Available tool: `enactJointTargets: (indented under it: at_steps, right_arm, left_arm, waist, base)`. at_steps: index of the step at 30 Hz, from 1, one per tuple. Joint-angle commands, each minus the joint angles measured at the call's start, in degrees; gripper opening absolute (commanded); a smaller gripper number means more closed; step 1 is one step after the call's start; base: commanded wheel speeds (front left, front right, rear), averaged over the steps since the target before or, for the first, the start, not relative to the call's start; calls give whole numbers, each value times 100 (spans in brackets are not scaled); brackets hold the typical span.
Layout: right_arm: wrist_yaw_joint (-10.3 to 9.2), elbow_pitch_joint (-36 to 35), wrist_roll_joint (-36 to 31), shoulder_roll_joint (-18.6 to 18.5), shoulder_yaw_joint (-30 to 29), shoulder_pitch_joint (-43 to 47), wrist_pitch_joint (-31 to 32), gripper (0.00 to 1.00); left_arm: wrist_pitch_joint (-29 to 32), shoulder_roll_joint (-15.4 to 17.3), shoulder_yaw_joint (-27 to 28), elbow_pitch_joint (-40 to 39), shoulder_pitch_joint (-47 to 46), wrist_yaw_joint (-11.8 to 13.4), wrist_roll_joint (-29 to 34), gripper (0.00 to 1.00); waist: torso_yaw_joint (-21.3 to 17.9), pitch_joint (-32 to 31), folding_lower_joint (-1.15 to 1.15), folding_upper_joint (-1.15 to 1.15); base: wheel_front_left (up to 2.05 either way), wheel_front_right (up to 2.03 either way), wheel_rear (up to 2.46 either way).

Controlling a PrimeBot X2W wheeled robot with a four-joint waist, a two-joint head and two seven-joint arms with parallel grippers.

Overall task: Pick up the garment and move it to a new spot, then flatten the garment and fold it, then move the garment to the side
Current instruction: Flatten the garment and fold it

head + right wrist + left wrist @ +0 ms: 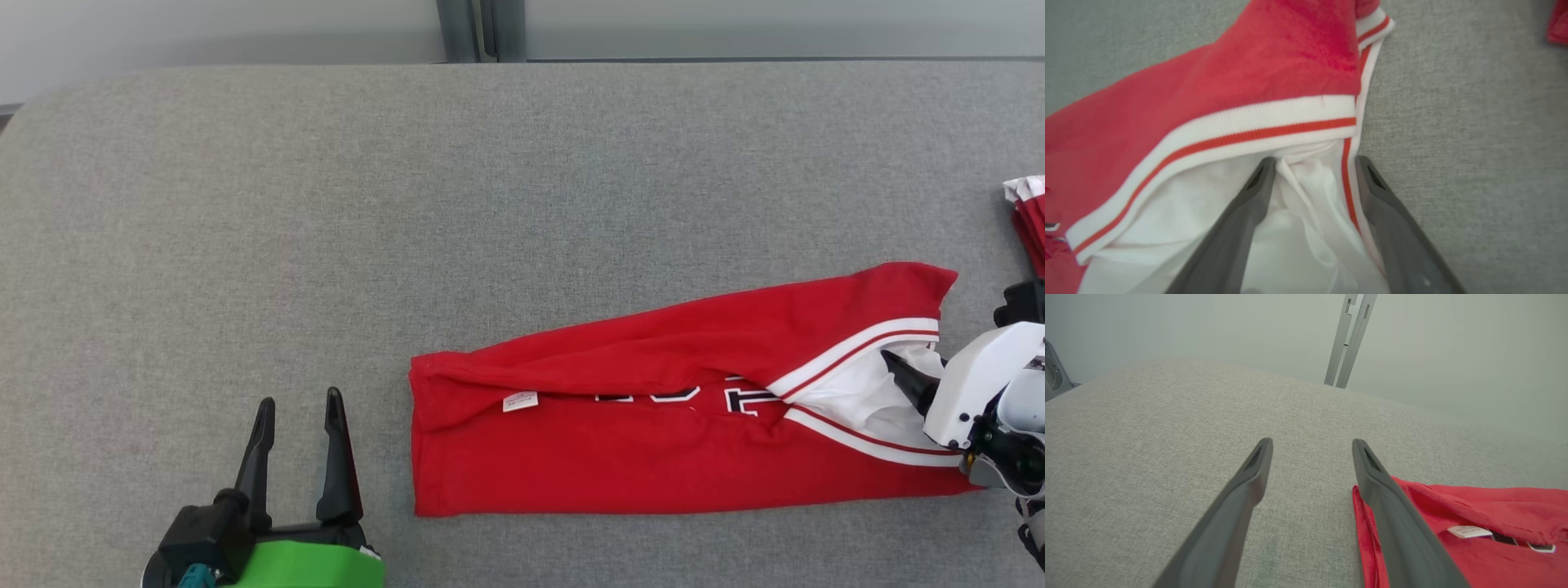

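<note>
Grey woven fabric surface, rounded at the upper left corner. Lying flat on it, lower right of centre: long folded red garment with white striped trim. At the right edge, partly cropped: second red-and-white cloth.

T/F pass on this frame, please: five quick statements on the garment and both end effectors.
1. The left end effector is open. True.
2. It grips the garment. False: it sits beside the garment's left edge, apart from it.
3. The right end effector is open over white fabric. True.
4. The garment is blue. False: red with white trim.
5. A second red item lies at the table's right edge. True.
</note>
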Motion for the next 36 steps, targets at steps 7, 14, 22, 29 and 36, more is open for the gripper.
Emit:
enactJointTargets:
  at_steps: [7, 14, 22, 29, 36]
  right_arm:
    - [33, 263, 833, -375, -674, 74, -109, 0]
    - [37, 243, 757, -1153, -1403, 21, 167, 0]
    - [37, -1312, 610, -762, -645, 239, 928, 0]
    - [37, -1689, 290, 232, 423, 367, 1149, 0]
    - [37, -1334, 74, 932, 822, 144, 875, 0]
  left_arm:
    - [-16, -103, 120, 78, 406, -237, -57, 100]
    - [-16, -103, -134, 82, 641, -149, -351, 100]
    - [-16, -103, -273, 74, 720, -144, -510, 100]
    - [-16, -102, -470, 133, 535, -155, -567, 100]
    - [-16, -101, -447, 199, 547, -141, -543, 100]
  waist:
    - [186, -541, 0, 0]
    - [330, -840, 0, 0]
    - [414, -1012, 0, 0]
    - [579, -951, 0, 0]
    - [710, -972, 0, 0]
  base:
    - [0, 0, 0]
    - [0, 0, 0]
    - [0, 0, 0]
    - [0, 0, 0]
    - [0, 0, 0]
